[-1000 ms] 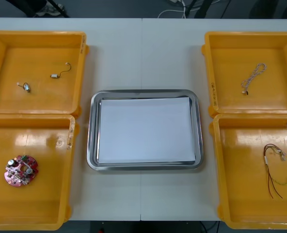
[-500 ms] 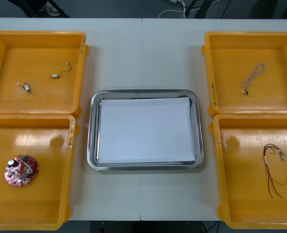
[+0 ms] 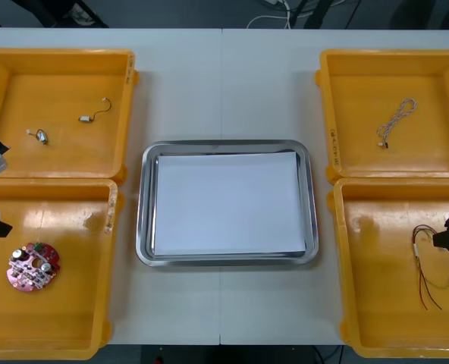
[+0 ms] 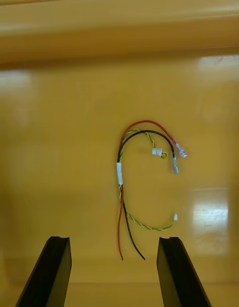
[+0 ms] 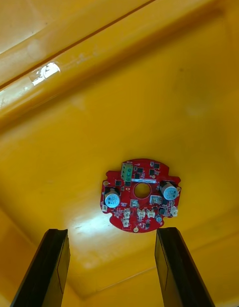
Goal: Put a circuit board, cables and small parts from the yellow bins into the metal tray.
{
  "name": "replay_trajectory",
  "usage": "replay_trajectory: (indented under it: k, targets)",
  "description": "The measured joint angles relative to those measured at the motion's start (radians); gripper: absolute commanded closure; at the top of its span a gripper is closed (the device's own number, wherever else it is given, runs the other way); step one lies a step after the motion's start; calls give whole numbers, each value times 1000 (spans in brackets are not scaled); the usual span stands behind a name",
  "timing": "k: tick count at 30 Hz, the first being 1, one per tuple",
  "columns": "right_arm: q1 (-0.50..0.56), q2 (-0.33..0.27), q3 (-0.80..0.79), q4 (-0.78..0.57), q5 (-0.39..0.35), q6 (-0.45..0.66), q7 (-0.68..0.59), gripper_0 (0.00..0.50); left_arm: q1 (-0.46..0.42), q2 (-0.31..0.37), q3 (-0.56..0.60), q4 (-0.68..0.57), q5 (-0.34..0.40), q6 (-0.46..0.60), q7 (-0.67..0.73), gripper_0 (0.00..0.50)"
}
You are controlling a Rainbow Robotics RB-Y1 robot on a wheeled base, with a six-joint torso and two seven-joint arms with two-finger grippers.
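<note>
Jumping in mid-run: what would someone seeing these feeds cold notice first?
The shiny metal tray, white inside, sits mid-table between the yellow bins. The round red circuit board lies in the near left bin with the open left gripper aimed at it. The open right gripper is aimed at the red and yellow cable in the near right bin.

On our table (image 3: 224,83) we see a far-left bin (image 3: 65,155), near-left bin (image 3: 69,322), far-right bin (image 3: 361,114), near-right bin (image 3: 380,303), and a tray (image 3: 144,227) between them.
</note>
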Motion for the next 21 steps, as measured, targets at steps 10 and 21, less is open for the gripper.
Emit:
replay_trajectory:
  k: [10,21]
  targets:
    - [71,6,37,0,60,-124,0,0,29,2,-1,0,1,-9,-24,0]
    - [91,6,118,17,103,-193,0,0,29,22,-97,6,-43,-114,-196,0]
